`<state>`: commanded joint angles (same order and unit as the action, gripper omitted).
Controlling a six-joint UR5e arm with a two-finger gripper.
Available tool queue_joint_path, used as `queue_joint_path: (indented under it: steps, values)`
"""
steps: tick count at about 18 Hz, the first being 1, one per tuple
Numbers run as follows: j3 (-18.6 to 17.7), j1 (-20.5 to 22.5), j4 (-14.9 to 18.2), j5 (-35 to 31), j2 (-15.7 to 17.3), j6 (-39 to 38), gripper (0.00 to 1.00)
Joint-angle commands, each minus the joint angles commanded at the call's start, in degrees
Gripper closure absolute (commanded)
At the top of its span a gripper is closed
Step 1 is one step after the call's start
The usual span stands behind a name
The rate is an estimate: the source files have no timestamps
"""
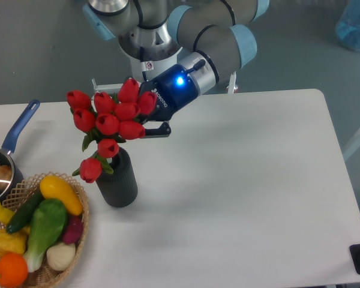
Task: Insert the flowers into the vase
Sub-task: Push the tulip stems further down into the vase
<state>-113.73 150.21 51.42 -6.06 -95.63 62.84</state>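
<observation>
You are partway through lowering the flowers (111, 120) into the vase (117, 179). The bunch of red tulip buds stands over the vase's mouth, on the left side of the white table (246, 180), and the green stems appear to run down into the opening, though buds and leaves hide the rim.

To finish well, bring the stems closer to upright before letting go. The bunch leans left, and one low bud hangs outside the vase's left edge, above the basket of vegetables (39, 231). Ease straight down so the stems slide along the inner wall and do not push sideways; the vase is tall and narrow, and a sideways shove would probably tip it towards the basket. Release only when the stems feel seated, then draw back to the right and upward, away from the blooms.

The gripper (147, 123) reaches in from the far right. The arm comes down from its base at the far edge of the table and slopes down to the left, wrist tilted, with a blue light glowing on the wrist. The fingers are mostly hidden behind the buds; one dark finger shows just right of them. The gripper seems closed on the bunch, as nothing else holds it at that lean.

A blue-handled pan (6, 153) sits at the far left edge.
</observation>
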Motion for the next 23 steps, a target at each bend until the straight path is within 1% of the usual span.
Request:
queue_joint_path:
  steps: [7,11,12,14,15,17,18,21,23]
  values:
    - [-3.2,-0.2,0.0,-3.2,-0.3,3.9,0.81]
    - [-3.6,-0.4,0.1,-3.7,-0.7,4.8,0.75]
    - [-3.6,-0.4,0.1,-3.7,-0.8,4.9,0.7]
    - [-3.7,-0.5,0.1,-3.9,-1.0,5.0,0.68]
    - [-4.0,-0.5,0.1,-5.1,-1.4,5.8,0.62]
    - [-4.5,-0.6,0.1,-6.4,-1.8,7.2,0.59]
    - [-4.7,-0.7,0.1,-6.9,-2.2,7.9,0.51]
    - [-4.9,-1.1,0.1,-7.9,-2.9,8.6,0.48]
    - [-4.9,-1.2,0.1,-9.7,-3.1,9.1,0.45]
